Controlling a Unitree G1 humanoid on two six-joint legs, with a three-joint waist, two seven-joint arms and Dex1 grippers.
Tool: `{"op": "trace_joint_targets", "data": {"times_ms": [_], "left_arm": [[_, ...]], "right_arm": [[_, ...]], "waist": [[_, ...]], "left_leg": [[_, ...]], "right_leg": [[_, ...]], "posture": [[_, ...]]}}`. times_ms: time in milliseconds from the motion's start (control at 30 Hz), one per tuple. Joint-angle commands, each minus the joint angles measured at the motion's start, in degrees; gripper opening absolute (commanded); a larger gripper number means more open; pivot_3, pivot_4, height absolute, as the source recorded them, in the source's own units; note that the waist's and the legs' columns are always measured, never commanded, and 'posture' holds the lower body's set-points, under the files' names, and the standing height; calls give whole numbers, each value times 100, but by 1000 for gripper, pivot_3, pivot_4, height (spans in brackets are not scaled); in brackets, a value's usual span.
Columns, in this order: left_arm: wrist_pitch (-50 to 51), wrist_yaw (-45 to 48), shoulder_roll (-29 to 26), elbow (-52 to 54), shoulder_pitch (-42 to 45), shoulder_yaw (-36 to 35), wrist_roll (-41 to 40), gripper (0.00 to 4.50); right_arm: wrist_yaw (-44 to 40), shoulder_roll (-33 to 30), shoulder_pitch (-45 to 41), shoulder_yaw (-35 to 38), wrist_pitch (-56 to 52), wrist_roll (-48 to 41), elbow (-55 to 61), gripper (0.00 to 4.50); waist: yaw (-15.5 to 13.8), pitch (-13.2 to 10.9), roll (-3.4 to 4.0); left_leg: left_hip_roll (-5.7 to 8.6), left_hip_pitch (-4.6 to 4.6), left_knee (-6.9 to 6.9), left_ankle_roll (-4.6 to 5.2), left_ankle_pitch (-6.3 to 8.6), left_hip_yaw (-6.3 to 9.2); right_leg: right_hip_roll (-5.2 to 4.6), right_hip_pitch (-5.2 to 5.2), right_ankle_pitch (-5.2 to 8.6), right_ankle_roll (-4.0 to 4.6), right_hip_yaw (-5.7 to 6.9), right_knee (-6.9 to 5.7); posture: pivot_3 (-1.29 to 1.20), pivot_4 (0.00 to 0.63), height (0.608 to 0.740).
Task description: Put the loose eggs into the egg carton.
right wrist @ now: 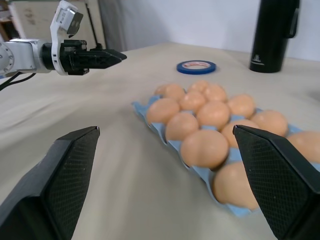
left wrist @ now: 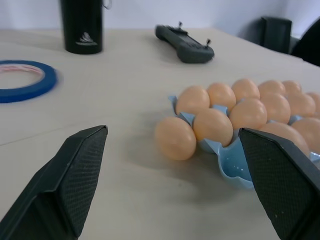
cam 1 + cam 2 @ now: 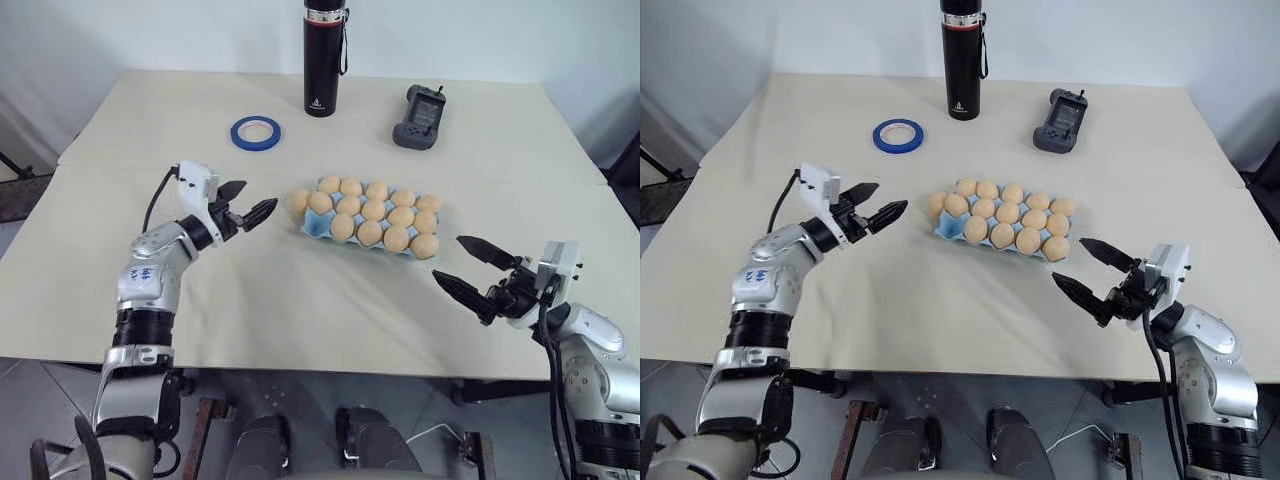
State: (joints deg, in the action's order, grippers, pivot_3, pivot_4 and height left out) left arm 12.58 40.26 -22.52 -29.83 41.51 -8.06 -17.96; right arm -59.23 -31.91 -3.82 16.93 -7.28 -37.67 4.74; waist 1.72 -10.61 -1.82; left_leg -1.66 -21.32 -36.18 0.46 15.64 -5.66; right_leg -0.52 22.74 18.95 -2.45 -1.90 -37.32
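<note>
Left gripper (image 3: 250, 203) fingers apart, empty, above table (image 3: 300, 310). Loose egg (image 2: 175, 138) just ahead of it, on table, touching carton (image 3: 318, 228) near corner. Carton nearly full; one corner cup empty. Right gripper (image 3: 473, 268) fingers apart, empty, carton just beyond.

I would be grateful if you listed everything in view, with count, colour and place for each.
Egg carton: one, light blue, middle of the table, one near-left cup empty.
Eggs in the carton: fourteen, tan, in three rows.
Loose egg: one, tan, on the table against the carton's left end.
Tape roll: one, blue, far left of the carton.
Bottle: one, black, upright at the far edge.
Handheld device: one, dark grey, far right.
Table: one, beige.
Left gripper: jaws open, left of the loose egg.
Right gripper: jaws open, near right of the carton.
</note>
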Motion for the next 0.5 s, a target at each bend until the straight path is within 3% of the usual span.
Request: {"op": "trace_joint_targets", "data": {"times_ms": [33, 500], "left_arm": [[-463, 156, 21, -564, 371, 33, 135, 4475], [-1621, 333, 284, -3295, 1784, 154, 732, 4475]], "right_arm": [[62, -35, -13, 247, 133, -77, 183, 4500], [279, 40, 20, 266, 240, 60, 157, 4500]], "waist": [[15, -2, -1], [-10, -5, -7]], "left_leg": [[-1, 0, 1, 0, 0, 0], [-1, -2, 2, -3, 1, -1]], "right_leg": [[1, 1, 0, 0, 0, 0], [2, 7, 0, -1, 3, -1]], "posture": [[0, 150, 740], [0, 150, 740]]}}
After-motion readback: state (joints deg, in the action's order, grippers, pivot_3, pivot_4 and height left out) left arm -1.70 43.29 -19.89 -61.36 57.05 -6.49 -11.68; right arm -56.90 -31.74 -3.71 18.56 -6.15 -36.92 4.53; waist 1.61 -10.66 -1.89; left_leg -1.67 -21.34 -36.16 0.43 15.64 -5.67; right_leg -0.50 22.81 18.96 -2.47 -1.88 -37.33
